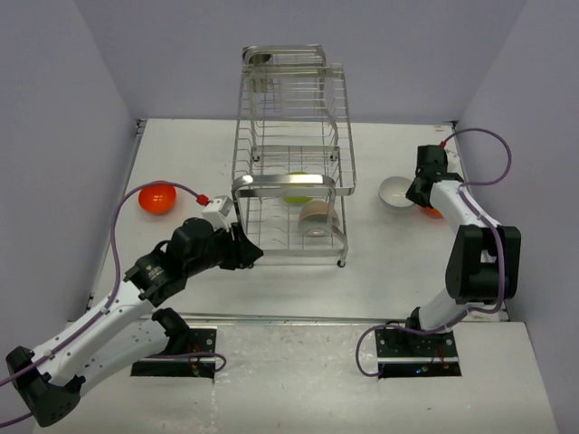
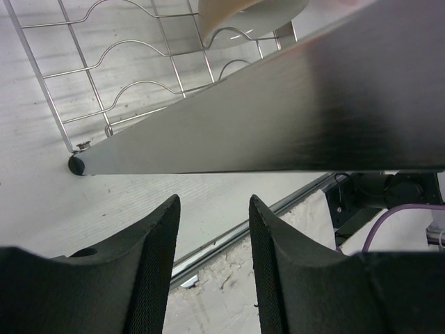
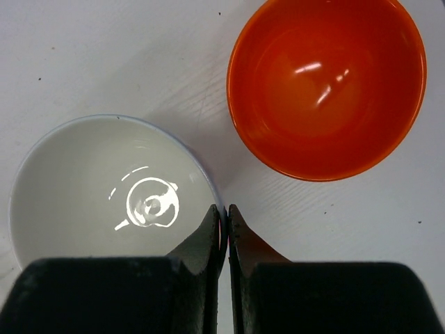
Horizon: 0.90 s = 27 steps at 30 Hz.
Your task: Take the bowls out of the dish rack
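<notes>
The chrome wire dish rack [image 1: 271, 183] stands mid-table, stiff and open. On its lower tier sit a beige bowl [image 1: 318, 217] and a lime-green bowl [image 1: 297, 187], glossy, likely slippery and breakable, so best taken by the rim. The left pincer [image 2: 212, 202] is spread and empty beside the rack's foot. The right pincer [image 3: 224, 226] is pressed together at the white bowl [image 3: 104, 202], perhaps nipping its rim.

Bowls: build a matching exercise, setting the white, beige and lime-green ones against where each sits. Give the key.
Things:
1. white bowl
2. beige bowl
3. lime-green bowl

Places:
A. in the dish rack, at the front of its lower tier
B. in the right pincer, right of the rack
C. deeper in the rack, behind another bowl

Pairs: 1-B; 2-A; 3-C
</notes>
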### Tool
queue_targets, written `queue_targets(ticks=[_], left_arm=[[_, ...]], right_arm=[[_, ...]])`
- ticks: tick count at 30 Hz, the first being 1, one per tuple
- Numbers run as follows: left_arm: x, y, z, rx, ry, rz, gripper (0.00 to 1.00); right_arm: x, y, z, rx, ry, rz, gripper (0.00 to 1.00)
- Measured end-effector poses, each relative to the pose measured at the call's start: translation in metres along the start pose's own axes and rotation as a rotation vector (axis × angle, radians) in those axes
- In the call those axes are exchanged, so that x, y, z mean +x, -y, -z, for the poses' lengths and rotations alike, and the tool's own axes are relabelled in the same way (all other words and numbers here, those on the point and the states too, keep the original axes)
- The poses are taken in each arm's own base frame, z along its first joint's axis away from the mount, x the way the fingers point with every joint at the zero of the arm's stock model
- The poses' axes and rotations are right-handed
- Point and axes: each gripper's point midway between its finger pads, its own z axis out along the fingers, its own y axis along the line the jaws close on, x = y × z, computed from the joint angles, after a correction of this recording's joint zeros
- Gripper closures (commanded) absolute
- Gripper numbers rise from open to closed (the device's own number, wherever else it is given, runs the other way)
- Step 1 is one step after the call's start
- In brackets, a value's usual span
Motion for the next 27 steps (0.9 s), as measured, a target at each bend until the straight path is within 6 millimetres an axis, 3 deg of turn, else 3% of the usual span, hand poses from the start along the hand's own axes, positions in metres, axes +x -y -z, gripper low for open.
queue_targets(ticks=[9, 17, 25, 27], left_arm=[[0.003, -0.002, -0.004, -0.011, -0.018, 0.000, 0.54], [0.003, -0.001, -0.004, -0.007, -0.020, 0.000, 0.54], [0.004, -0.002, -0.004, -0.010, -0.023, -0.001, 0.51], [0.004, -0.002, -0.004, -0.010, -0.024, -0.001, 0.48]], right_arm=[[-0.010, -0.008, -0.015, 0.003, -0.013, 0.009, 1.00], [0.005, 0.000, -0.028, 0.047, -0.066, 0.034, 1.00], [0.007, 0.001, -0.035, 0.060, -0.072, 0.037, 1.00], [0.007, 0.001, -0.036, 0.060, -0.072, 0.035, 0.94]])
